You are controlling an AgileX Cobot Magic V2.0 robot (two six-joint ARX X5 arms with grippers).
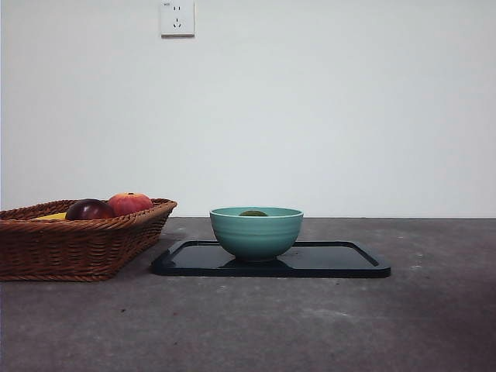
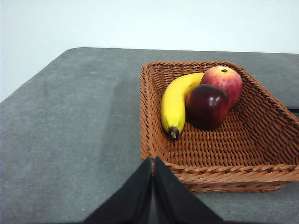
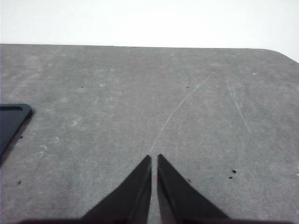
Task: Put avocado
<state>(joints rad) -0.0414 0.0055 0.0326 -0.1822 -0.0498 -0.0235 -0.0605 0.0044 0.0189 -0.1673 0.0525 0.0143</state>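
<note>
The avocado lies inside the teal bowl; only its dark-green top shows above the rim. That bowl stands on a black tray at the table's middle. My left gripper is shut and holds nothing, just before the near rim of the wicker basket. Shut as well, my right gripper hangs over bare grey table with the tray's corner off to one side. Neither gripper appears in the front view.
The wicker basket stands left of the tray and holds a banana, a dark maroon fruit and a red-orange fruit. A wall socket is on the white wall behind.
</note>
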